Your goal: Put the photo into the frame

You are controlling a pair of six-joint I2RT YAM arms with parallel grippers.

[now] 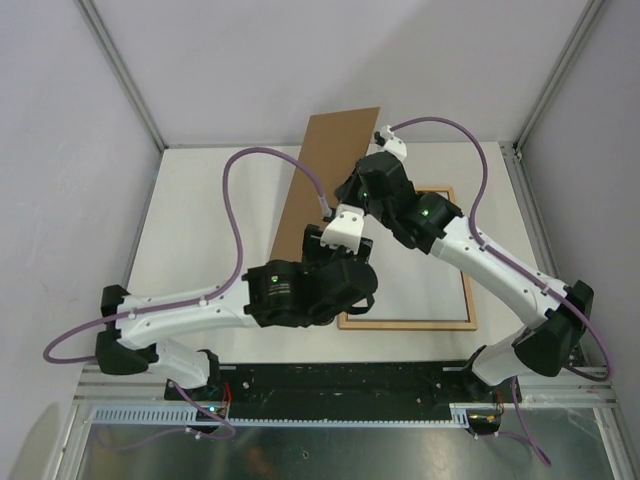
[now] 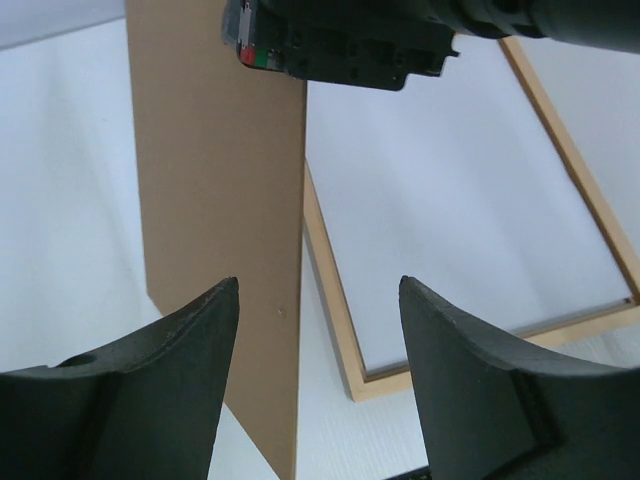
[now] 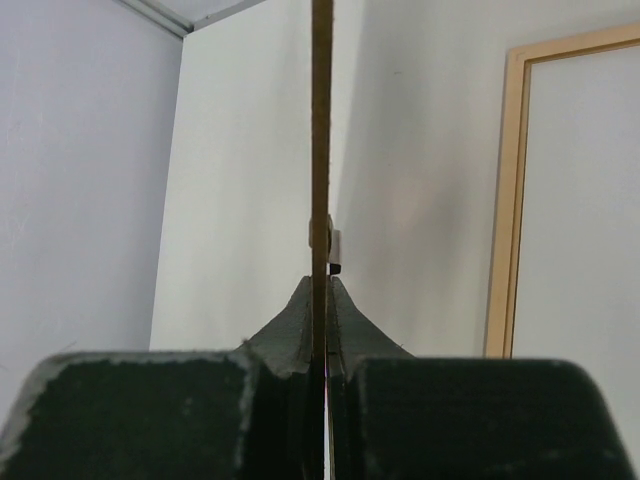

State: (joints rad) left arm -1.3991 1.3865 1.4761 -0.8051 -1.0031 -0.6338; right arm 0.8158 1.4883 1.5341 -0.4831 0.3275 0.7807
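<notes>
The frame (image 1: 410, 324) lies flat on the table, paler wood side up, and a white surface fills its opening. It also shows in the left wrist view (image 2: 375, 383) and the right wrist view (image 3: 505, 200). No coastline print is in view. My right gripper (image 1: 347, 195) (image 3: 320, 285) is shut on the edge of the plain brown backing board (image 1: 320, 170) (image 3: 321, 120), held raised and tilted left of the frame. My left gripper (image 1: 335, 247) (image 2: 318, 290) is open and empty, above the frame's left edge, beside the board (image 2: 215, 150).
The right arm's wrist (image 2: 350, 40) hangs just beyond my left fingers. A small metal tab (image 3: 335, 245) sits on the board near my right fingertips. The cell's walls and posts close in the table at the back and both sides.
</notes>
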